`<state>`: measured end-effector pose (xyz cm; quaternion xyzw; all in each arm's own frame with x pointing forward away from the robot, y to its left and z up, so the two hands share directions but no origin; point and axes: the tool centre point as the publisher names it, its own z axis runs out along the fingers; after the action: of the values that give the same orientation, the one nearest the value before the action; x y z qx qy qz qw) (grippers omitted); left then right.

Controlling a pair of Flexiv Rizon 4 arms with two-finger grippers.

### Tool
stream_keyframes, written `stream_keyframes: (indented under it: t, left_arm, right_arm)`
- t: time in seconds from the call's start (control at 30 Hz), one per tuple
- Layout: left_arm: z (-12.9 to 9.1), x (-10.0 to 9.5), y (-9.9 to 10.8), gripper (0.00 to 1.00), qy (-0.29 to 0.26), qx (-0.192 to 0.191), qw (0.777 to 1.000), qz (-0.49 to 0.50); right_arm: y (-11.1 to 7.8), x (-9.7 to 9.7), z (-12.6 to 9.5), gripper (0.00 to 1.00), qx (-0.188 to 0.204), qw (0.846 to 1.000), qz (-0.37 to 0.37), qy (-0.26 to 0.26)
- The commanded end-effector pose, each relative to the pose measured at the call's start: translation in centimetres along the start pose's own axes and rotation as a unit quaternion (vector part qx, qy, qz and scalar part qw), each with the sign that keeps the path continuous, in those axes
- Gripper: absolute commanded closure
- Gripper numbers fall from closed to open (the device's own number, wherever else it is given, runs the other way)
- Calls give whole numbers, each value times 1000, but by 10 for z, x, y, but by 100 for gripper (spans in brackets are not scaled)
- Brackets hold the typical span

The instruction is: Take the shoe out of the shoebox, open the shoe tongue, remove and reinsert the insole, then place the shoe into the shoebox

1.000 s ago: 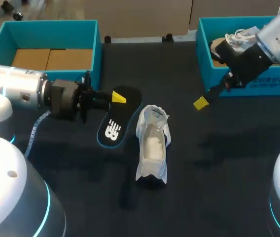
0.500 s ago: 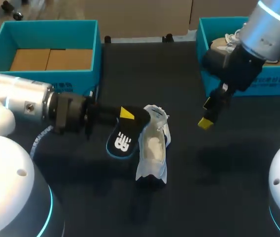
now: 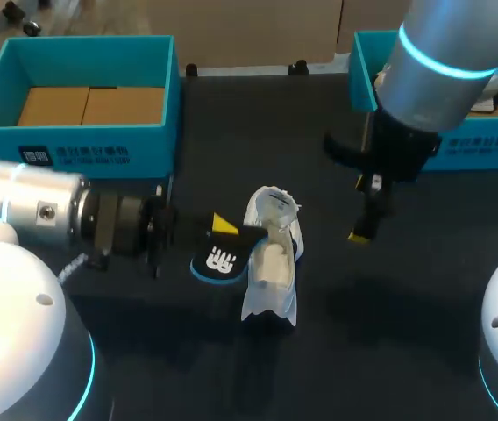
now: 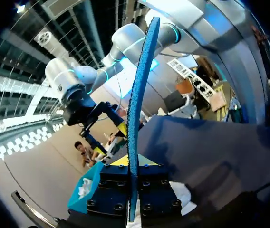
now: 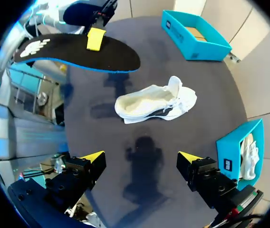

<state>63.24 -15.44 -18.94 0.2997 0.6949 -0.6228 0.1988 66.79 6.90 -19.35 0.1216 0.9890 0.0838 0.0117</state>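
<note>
A white shoe (image 3: 271,259) lies on the dark table, opening up, with its tongue pulled back. My left gripper (image 3: 223,230) is shut on a black insole (image 3: 224,256) with a blue edge and holds it just left of the shoe, its front end still short of the shoe's opening. In the left wrist view the insole (image 4: 137,109) stands edge-on, clamped between the fingers (image 4: 128,160). My right gripper (image 3: 365,230) hangs open and empty above the table, right of the shoe. From the right wrist I see the shoe (image 5: 154,102) and insole (image 5: 78,50) ahead of my own gripper (image 5: 141,157).
A teal shoebox (image 3: 163,83) with a cardboard floor stands at the back left. A second teal box (image 3: 365,88) at the back right holds another white shoe (image 5: 250,154). Bare dark table lies in front of and to the right of the shoe.
The left gripper carried the insole mostly toward the front, still in the air and short of the shoe's opening. The right arm shifted a little from the right box toward the table middle, beside the shoe.
</note>
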Motion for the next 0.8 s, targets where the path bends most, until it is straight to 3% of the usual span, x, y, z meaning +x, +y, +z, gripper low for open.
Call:
stream_keyframes:
  t: [0.03,0.23,0.63,0.7,0.8]
  left_arm:
    - [4,18,-2,100,1,8,999,-47]
    - [7,30,2,100,-1,4,997,-79]
    - [7,30,2,100,-1,4,997,-79]
    - [19,33,1,100,21,29,997,-64]
    - [31,33,6,100,31,66,995,-67]
  right_arm:
    - [-4,9,26,0,-20,999,-14,-23]
    - [1,13,53,0,-25,999,-27,-16]
    - [1,13,53,0,-25,999,-27,-16]
    - [7,9,58,0,-10,999,-32,-8]
    - [14,6,78,0,-26,999,-42,7]
